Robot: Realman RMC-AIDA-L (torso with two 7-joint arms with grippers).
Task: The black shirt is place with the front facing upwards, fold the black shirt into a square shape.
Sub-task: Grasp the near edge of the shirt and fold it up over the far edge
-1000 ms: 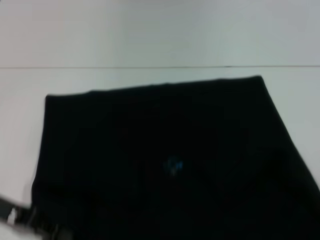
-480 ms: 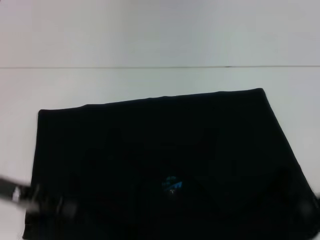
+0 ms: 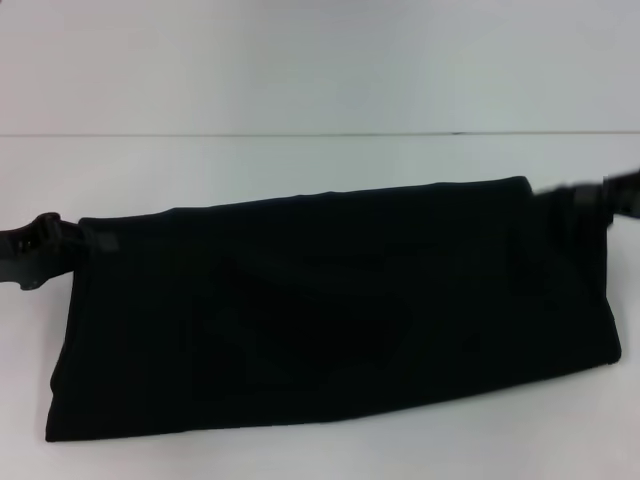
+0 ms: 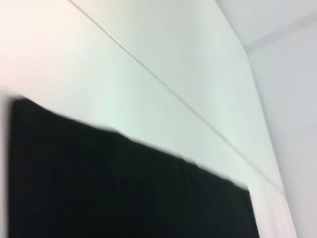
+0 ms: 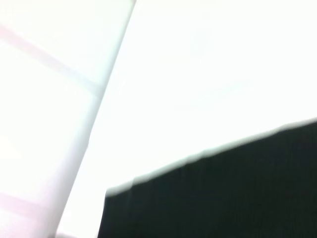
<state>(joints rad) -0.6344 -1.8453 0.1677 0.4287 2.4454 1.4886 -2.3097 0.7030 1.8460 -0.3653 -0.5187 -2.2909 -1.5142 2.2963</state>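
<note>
Currently the black shirt (image 3: 330, 310) is a wide folded band across the white table (image 3: 300, 80). Left gripper (image 3: 45, 250) at its far-left corner, right gripper (image 3: 600, 195) at far-right corner; the right one is clamped on cloth, can't tell if the left one is.

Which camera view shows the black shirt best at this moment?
The head view: it shows the whole black shirt as a wide folded band, with the left gripper and right gripper at its far corners. The left wrist view and right wrist view show only one edge each, with two corners in the left and one in the right.
</note>
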